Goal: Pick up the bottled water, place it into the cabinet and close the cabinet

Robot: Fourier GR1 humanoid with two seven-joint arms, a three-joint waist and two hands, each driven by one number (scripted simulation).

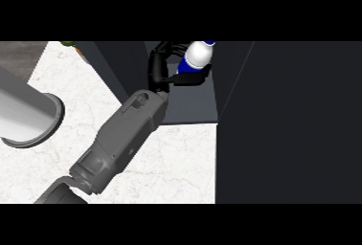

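Observation:
The bottled water (198,55), white with a blue label, is tilted inside the open cabinet (191,103) at the top middle of the head view. My left hand (159,67) is shut on it, black fingers curled round its lower part and hiding some of the label. The grey forearm runs up from the lower left edge, over the counter and into the cabinet's opening. I cannot tell whether the bottle rests on the cabinet floor. My right hand does not show.
A tall dark panel (290,124), seemingly the cabinet's open door, fills the right side. A large grey cylinder (25,115) lies on the white marble counter (170,162) at the left. Something green (68,44) peeks in at the top left.

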